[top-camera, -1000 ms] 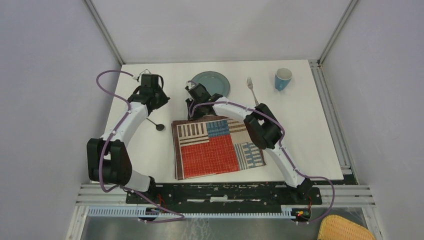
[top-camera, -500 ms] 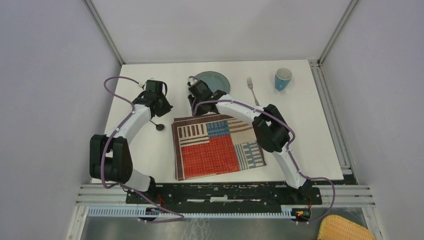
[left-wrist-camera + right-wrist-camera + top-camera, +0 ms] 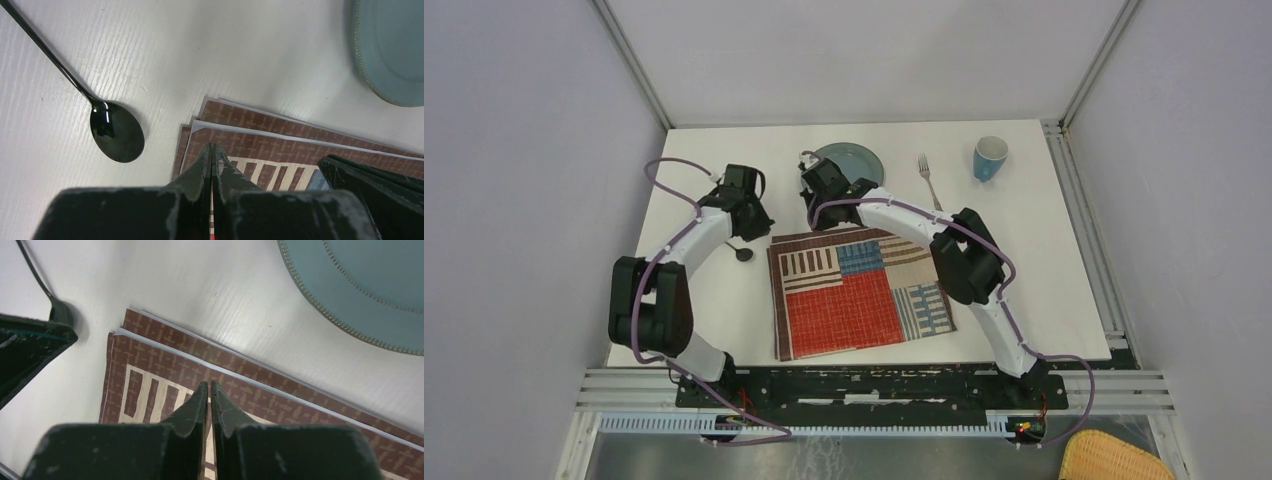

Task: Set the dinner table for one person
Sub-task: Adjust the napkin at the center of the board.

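The white surface (image 3: 1044, 260) stretches out from the two arms, with metal rails along its sides. A striped placemat (image 3: 859, 295) lies folded in layers by the middle of the near edge. Both arms reach to the placemat's far left corner. The left fingers (image 3: 200, 167) are pressed together just over that corner. The right fingers (image 3: 192, 410) are all but together beside them, and I cannot tell whether they pinch cloth. A black spoon (image 3: 117, 131) lies just off that corner. A plate (image 3: 849, 158), fork (image 3: 929, 180) and cup (image 3: 990, 157) line the far edge.
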`<state>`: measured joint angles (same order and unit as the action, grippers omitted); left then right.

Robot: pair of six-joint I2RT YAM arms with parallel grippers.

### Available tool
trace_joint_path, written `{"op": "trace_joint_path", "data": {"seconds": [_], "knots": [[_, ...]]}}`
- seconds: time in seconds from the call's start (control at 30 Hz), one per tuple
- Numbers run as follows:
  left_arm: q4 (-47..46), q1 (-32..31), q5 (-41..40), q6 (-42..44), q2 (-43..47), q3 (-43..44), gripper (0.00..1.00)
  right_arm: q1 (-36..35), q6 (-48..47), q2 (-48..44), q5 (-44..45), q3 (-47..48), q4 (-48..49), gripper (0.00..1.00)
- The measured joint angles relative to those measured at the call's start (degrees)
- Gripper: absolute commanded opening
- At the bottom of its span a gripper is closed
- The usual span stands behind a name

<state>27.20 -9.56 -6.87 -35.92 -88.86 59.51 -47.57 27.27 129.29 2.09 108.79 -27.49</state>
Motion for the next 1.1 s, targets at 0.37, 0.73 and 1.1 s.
{"op": "trace_joint_path", "data": {"seconds": [0.37, 0.73, 1.1], "knots": [[2.7, -0.2, -1.4, -1.8, 0.0, -3.6, 0.02, 0.5, -0.6, 4.7, -0.2, 1.9, -0.4, 0.0], [6.1, -0.2, -4.2, -4.8, 2.7, -6.0, 0.02, 2.3, -1.2, 6.4, -1.2, 6.5, 0.2, 0.0], [6.5, -1.2, -5.0, -6.8, 0.7, -7.5, 0.02, 4.0, -1.9, 9.4, -3.0, 7.5, 0.8, 0.0]]}}
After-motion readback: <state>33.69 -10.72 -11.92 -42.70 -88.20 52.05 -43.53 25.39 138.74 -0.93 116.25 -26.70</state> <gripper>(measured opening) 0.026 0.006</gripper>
